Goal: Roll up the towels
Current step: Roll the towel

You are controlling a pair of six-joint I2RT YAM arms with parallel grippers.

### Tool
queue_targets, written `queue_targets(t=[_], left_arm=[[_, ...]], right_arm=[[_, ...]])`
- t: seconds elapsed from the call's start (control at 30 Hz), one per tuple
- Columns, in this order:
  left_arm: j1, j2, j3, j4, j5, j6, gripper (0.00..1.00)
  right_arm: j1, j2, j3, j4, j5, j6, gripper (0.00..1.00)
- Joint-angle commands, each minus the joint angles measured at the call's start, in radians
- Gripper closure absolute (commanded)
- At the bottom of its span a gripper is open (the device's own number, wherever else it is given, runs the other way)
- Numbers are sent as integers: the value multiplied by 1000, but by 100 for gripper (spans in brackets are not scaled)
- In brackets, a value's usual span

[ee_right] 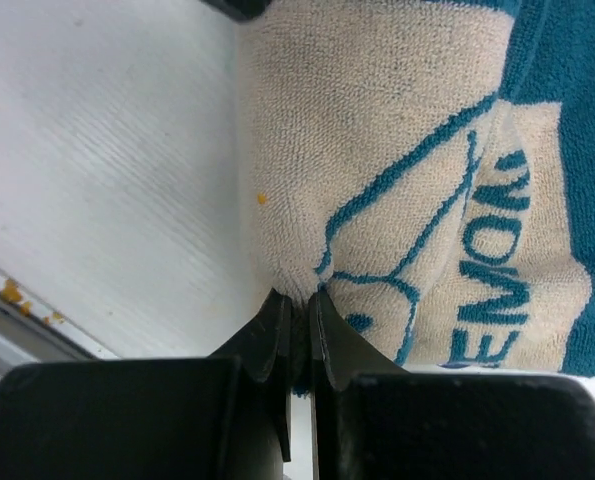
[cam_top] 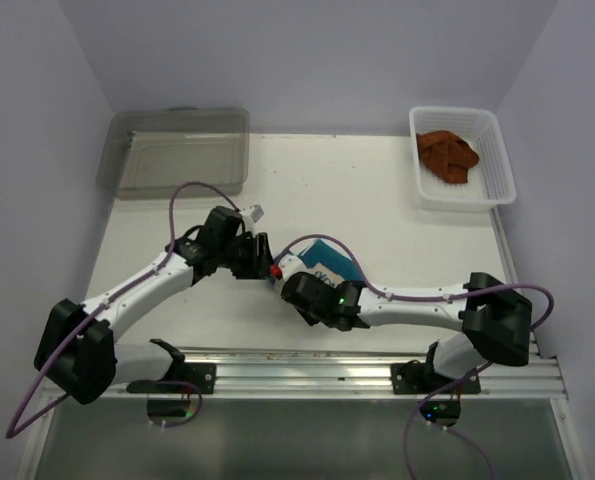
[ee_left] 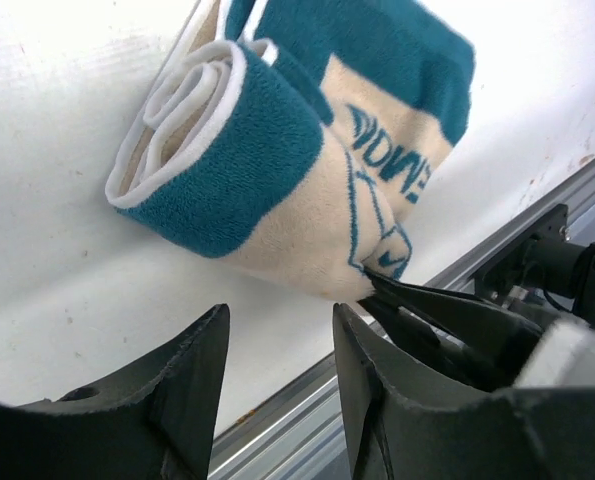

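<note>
Right claw (ee_right: 297,300) was pinched on the partly rolled teal-and-cream towel (ee_right: 377,150); left claw (ee_left: 279,320) was held open beside it. Brown towel (cam_top: 447,155) was seen crumpled, unrolled, in the basket (cam_top: 505,178).

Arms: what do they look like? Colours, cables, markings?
Left arm and right arm: white links with bulky black joint housings. A purple cable loops along each. There is a green light on the right wrist. The fingers are matte black and wedge-shaped. No lettering is visible.
</note>
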Motion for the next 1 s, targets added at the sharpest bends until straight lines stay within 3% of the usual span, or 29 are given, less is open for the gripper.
queue_targets(t=[0.0,0.13,0.17,0.53,0.67,0.97], left_arm=[[14,-71,79,-77,-32,24,50],[14,-72,101,-87,-29,35,51],[15,-72,96,-84,-27,38,51],[9,-83,-9,19,42,23,56],[8,-111,-43,27,57,36,62],[3,-111,-85,62,85,26,63]], right_arm=[[-34,-61,-21,61,-218,-1,100],[-100,-93,-38,112,-406,37,100],[-117,-87,-37,123,-520,44,100],[-340,-52,-136,337,-1028,230,100],[-403,-23,-187,469,-1136,298,100],[-500,72,-267,697,-1317,432,100]])
